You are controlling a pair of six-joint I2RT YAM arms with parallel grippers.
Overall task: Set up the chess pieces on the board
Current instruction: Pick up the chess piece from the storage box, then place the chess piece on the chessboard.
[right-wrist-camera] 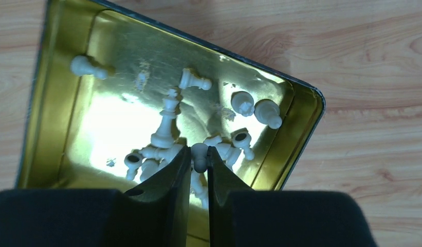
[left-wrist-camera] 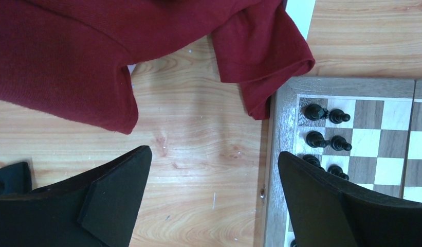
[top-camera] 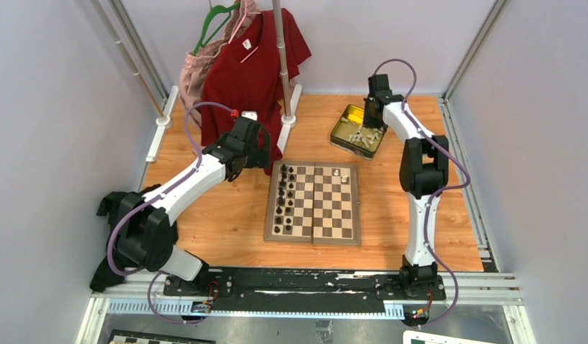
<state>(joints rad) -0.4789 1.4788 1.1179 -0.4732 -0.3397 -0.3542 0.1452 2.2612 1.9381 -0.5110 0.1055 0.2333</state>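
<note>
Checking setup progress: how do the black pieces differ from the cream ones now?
The small black chess pieces stand upright in two rows along the wooden chessboard's edge nearest the left arm; most small cream chess pieces lie jumbled in the shiny gold tin. No black piece is gripped; the right end effector pinches one cream piece. Both sets are tiny figures.

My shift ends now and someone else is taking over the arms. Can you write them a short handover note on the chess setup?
Right gripper: shut on one white piece, down in the gold tin.
Left gripper: open, empty, over the table by the far-left corner of the board.
Pieces: other white pieces lie loose in the tin; two white pieces stand near the board's far right.
Done: black pieces stand along the board's left side.
Left: place the gripped piece, then the rest.
</note>
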